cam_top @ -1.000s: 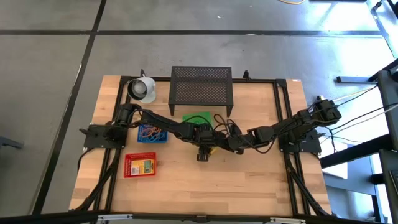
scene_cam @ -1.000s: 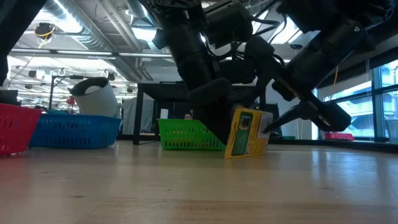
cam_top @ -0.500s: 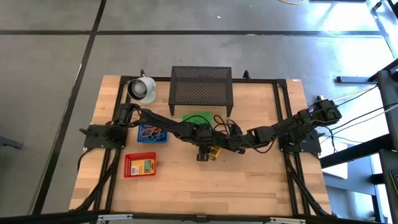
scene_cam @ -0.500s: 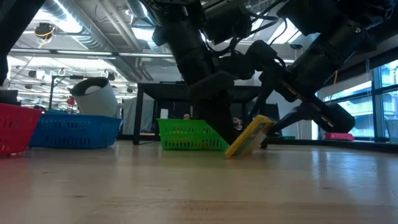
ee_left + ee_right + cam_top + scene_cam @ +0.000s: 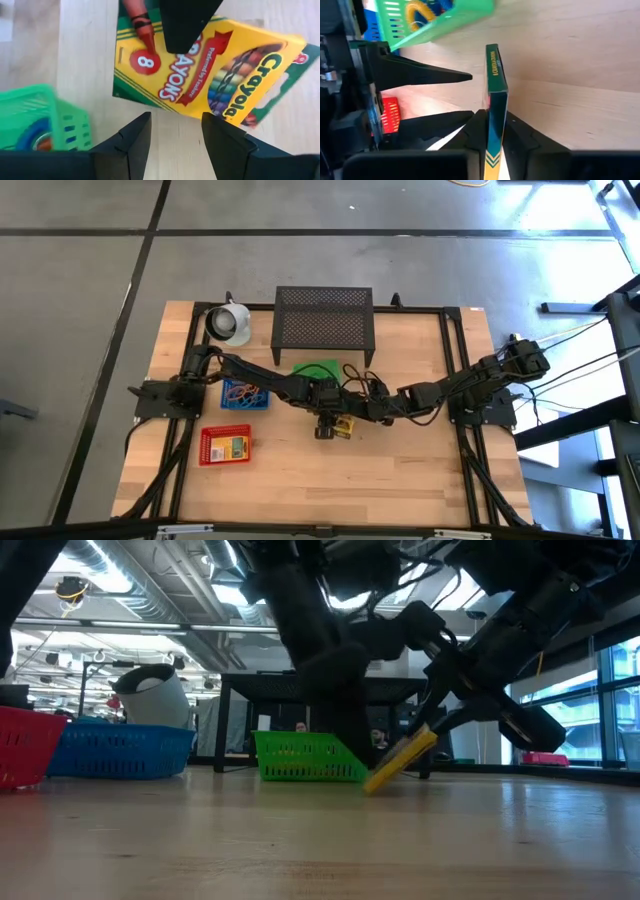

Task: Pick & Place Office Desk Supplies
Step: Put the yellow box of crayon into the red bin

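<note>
In the right wrist view alone, right pincer (image 5: 492,137) pinching crayon box (image 5: 495,100) edgewise; left pincer (image 5: 172,137) spread

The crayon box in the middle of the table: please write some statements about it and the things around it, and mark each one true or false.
1. The right gripper is shut on the crayon box. True.
2. The crayon box lies flat on the table. False: it is tilted, with one end on the wood.
3. The left gripper holds the crayon box. False: its fingers stand open beside the box.
4. The green basket stands close to the crayon box. True.
5. The red basket is empty. False: another yellow box lies in it.
</note>
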